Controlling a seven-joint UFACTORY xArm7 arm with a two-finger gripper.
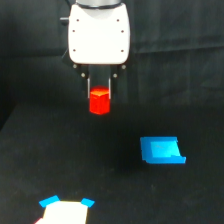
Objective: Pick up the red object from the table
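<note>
The red object [99,101], a small red-orange block, hangs between the two dark fingers of my gripper [99,96], which is shut on it. The gripper's white body fills the top centre of the exterior view. The block appears raised off the black table [60,160], with dark surface showing below it. Its upper part sits between the fingers and its lower half sticks out beneath them.
A flat bright blue tray-like piece [162,150] lies on the table toward the exterior view's right, below the gripper's level. A white piece with blue corners [65,211] sits at the bottom edge toward the left.
</note>
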